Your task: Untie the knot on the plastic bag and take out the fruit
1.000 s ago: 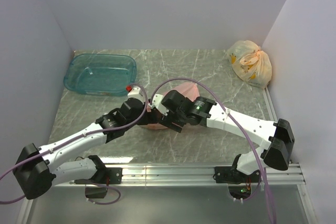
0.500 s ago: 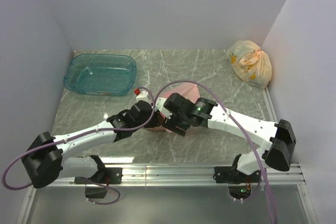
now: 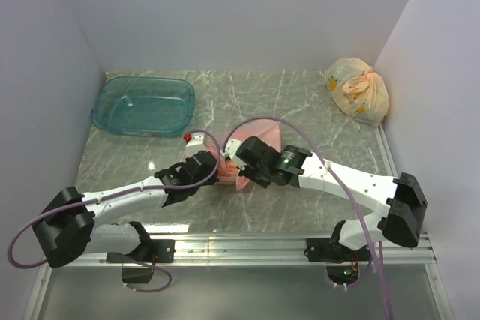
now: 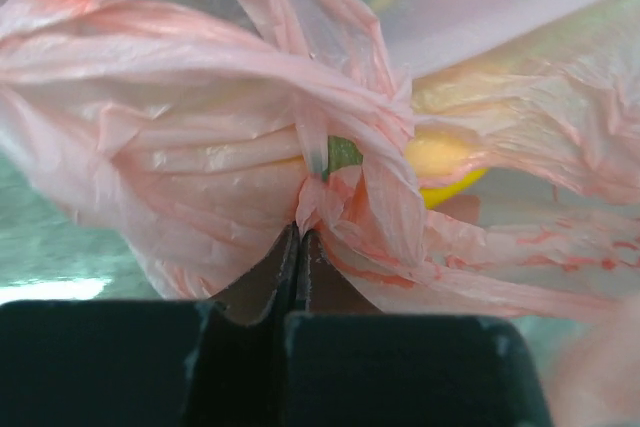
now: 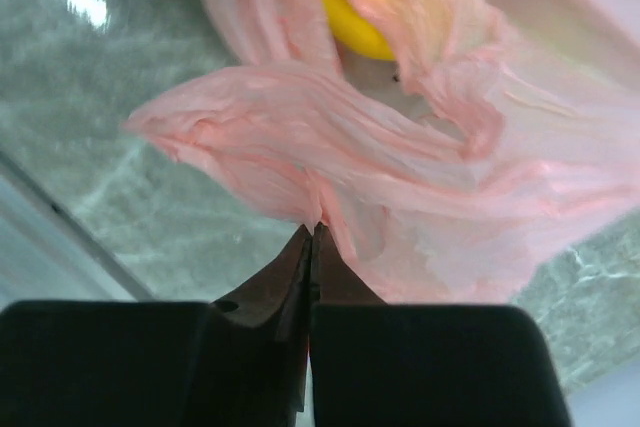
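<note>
The pink plastic bag (image 3: 255, 140) lies mid-table, mostly covered by both wrists. My left gripper (image 4: 301, 232) is shut on a pinched fold of the plastic bag (image 4: 200, 137), close to its gathered knot (image 4: 350, 157). My right gripper (image 5: 313, 227) is shut on another fold of the plastic bag (image 5: 400, 177). Yellow fruit (image 4: 445, 172) shows through the film, with a green patch (image 4: 343, 153) beside the knot. In the right wrist view a yellow fruit (image 5: 360, 17) sits at the top. In the top view the two grippers (image 3: 229, 168) are apart, with part of the bag showing between them.
A teal plastic tub (image 3: 142, 105) stands at the back left. A pale yellow tied bag with orange print (image 3: 358, 89) sits in the back right corner. White walls close in three sides, and a metal rail (image 3: 247, 246) runs along the near edge.
Both grippers have closed from open onto the pink bag. The left arm has lowered toward the bag; the right wrist has dropped slightly toward the near edge.
</note>
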`<state>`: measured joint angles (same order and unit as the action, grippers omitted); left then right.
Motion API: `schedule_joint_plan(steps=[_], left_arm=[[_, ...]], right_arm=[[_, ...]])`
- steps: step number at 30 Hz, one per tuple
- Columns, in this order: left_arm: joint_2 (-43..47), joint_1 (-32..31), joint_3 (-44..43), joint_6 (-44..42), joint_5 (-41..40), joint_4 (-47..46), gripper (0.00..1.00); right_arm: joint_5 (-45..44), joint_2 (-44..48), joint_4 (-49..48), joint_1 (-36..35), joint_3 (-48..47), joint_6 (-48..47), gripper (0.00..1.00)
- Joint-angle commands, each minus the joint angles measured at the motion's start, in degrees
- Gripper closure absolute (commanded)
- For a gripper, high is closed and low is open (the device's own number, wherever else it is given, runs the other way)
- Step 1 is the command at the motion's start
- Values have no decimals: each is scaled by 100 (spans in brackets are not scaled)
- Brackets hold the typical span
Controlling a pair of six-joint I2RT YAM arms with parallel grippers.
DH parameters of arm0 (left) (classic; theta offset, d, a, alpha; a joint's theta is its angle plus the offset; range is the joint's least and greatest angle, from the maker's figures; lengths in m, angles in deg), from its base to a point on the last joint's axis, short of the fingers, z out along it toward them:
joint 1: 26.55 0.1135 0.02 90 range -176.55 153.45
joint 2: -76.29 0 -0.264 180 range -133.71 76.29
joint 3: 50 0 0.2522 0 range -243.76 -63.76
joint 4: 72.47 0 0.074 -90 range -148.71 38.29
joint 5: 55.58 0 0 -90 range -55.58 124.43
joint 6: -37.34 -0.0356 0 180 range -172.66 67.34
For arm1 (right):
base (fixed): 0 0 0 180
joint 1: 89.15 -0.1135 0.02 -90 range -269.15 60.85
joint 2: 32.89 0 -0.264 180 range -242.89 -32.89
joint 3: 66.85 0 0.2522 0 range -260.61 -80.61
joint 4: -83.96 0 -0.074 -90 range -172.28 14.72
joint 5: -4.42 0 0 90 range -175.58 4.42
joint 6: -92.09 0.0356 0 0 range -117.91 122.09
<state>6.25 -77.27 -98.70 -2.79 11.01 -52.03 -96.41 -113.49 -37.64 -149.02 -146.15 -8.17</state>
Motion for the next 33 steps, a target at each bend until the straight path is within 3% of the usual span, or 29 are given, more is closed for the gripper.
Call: schedule_joint_plan(steps=[1,9,12,18,20,23,24,27,30,33], left_arm=[[157,-17,145,190,-970,27,99],[254,80,119,41,-2007,-543,99],[656,89,206,-257,-2105,-1025,100],[1991,89,1172,22,-1500,-1485,100],[2353,71,1480,146,-947,-1293,97],[3196,36,1569,164,-472,-706,77],[3433,27,1543,33,-410,-503,59],[4364,18,1184,-519,-391,104,22],[4333,18,577,-1178,-453,378,13],[3424,18,-291,-1671,-103,361,21]], right_arm=[[-455,693,-1077,300,67,375,100],[-34,2353,-2888,2004,883,2483,100],[-506,2829,-3189,2181,1393,3441,100],[-517,3103,-3348,2226,2124,3944,100],[-184,3042,-3523,2226,2396,3830,100],[159,3032,-3989,2208,2818,3848,100],[195,3032,-4198,2200,2897,3830,100],[248,3006,-4402,2208,3056,3707,100],[353,2953,-4455,2191,3056,3435,100],[362,2927,-4455,2200,3021,3321,100]])
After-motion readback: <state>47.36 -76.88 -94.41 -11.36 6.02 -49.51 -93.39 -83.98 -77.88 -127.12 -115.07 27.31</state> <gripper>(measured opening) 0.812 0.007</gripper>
